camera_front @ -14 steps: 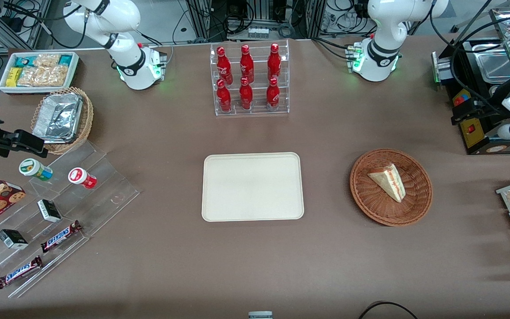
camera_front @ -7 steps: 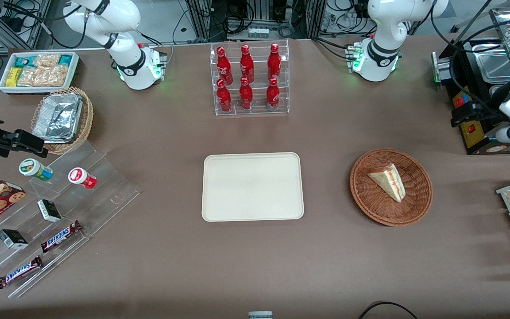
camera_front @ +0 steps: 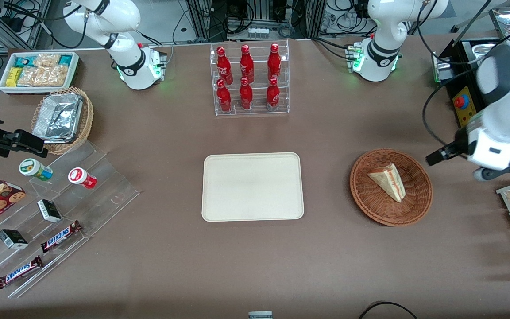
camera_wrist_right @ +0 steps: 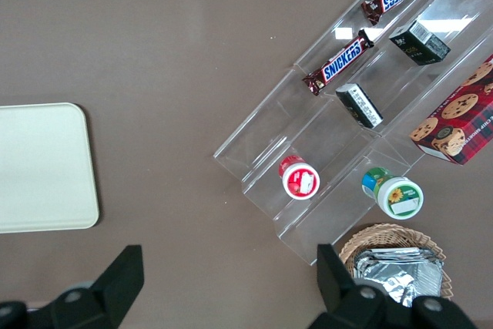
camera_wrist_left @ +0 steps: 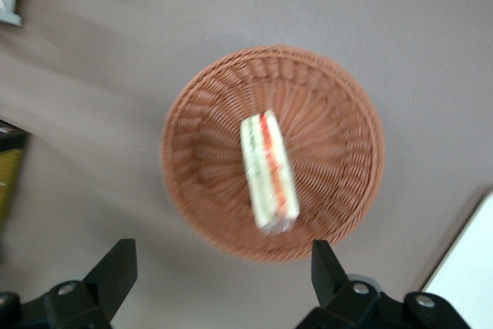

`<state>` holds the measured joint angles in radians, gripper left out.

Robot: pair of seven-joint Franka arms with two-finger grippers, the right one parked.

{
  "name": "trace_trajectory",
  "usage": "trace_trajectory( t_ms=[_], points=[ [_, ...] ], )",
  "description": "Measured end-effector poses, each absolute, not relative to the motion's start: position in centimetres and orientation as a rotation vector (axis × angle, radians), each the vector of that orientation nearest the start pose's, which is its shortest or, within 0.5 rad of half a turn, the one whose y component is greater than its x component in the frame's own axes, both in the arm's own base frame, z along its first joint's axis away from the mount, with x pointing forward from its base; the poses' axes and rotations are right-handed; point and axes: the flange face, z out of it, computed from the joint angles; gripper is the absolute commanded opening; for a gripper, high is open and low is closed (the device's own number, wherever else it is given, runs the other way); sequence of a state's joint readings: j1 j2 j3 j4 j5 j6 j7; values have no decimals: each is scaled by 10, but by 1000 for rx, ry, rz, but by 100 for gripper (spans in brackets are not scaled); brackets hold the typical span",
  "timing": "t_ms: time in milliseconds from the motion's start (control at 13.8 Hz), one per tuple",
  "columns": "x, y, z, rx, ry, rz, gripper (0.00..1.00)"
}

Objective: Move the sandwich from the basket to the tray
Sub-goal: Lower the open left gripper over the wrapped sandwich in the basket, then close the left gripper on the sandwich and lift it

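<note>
Gripper [camera_wrist_left: 217,267] raised above surface [camera_front: 255,266], at three o'clock from basket [camera_front: 419,201], fingers [camera_wrist_left: 115,271] spread apart and empty, likely lining up over sandwich [camera_front: 388,180] lying inside. Tray [camera_front: 252,186] at nine o'clock, waiting.

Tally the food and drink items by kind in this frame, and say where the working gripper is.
Red bottles: 6
Snickers bars: 2
Sandwich: 1, in the basket
Total: 9
The tray holds nothing. The gripper, open, hovers to the right of the basket.
</note>
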<state>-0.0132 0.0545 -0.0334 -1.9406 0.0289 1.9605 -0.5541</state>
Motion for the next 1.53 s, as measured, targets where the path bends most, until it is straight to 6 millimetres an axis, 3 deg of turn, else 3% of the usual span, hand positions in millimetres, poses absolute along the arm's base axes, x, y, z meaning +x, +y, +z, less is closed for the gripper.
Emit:
trace_trajectory(
  t_ms=[291, 582, 873, 1527],
  points=[
    [554, -46, 379, -2994, -920, -47, 100],
    [543, -55, 333, -2983, -966, -40, 100],
    [541, -73, 307, -2978, -971, -16, 100],
    [540, -71, 264, -2965, -974, 34, 100]
  ],
)
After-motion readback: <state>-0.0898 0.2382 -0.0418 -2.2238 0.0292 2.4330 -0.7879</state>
